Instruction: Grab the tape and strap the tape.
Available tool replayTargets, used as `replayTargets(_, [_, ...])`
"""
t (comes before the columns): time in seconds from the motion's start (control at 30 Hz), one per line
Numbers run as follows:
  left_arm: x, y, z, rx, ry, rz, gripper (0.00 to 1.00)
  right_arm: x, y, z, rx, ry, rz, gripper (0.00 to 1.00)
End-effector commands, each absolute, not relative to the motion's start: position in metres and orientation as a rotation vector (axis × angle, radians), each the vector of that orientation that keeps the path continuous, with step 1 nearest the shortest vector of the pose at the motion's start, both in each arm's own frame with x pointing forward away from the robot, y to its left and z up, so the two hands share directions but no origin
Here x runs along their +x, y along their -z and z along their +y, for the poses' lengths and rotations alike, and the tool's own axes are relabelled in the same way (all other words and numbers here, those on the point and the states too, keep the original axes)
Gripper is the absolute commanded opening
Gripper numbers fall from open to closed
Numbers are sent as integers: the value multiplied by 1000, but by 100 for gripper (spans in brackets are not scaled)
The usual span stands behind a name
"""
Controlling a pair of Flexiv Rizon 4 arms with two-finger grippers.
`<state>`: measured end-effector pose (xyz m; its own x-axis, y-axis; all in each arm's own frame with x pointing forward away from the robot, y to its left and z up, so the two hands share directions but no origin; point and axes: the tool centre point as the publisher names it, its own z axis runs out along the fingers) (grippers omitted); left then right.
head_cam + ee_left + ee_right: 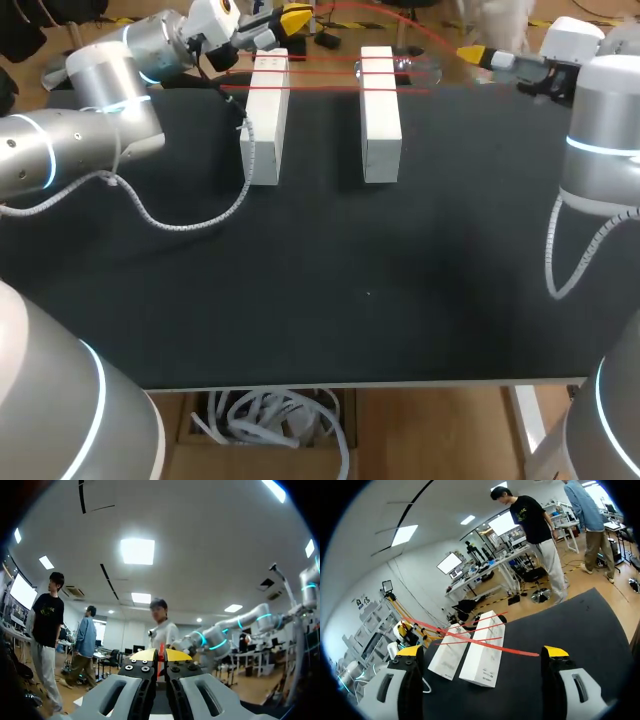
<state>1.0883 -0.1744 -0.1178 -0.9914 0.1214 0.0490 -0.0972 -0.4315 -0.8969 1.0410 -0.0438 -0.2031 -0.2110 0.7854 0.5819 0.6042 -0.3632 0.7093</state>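
Starting at the near edge, the black table [330,320] carries a loop of the left arm's white coiled cable [180,218] on its left half. Farther back, two white blocks lie side by side with a gap between them, their long sides running away from the robot: the left block [265,120] and the right block [380,115]. Several strands of red tape [320,87] cross the far ends of both blocks from side to side and span the gap between them.

Beyond the left block, at the far edge of the table, the left gripper [290,18] sits at the end of the arm entering from the left. In the left wrist view its fingers are pressed together, with a thin strip of the red tape [160,662] clamped between the yellow tips.

At the far right, the right gripper [475,53] points toward the blocks. In the right wrist view its fingers stand wide apart. One long tape strand [490,647] runs over both blocks and ends against one yellow fingertip [554,652]; the other fingertip is clear of it. Whether the strand adheres to that tip cannot be determined. The same view shows the long strand running to the left gripper, beyond the blocks.
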Motion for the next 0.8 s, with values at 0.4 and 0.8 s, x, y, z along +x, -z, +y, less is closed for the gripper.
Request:
replayTargets(0.4, [1090,119,-174,-40,-2552,-1594,0,1011,194,-42,2361,-2032,773,100])
replayTargets(0.8, [1090,119,-174,-40,-2552,-1594,0,1014,197,-56,2362,-2030,427,100])
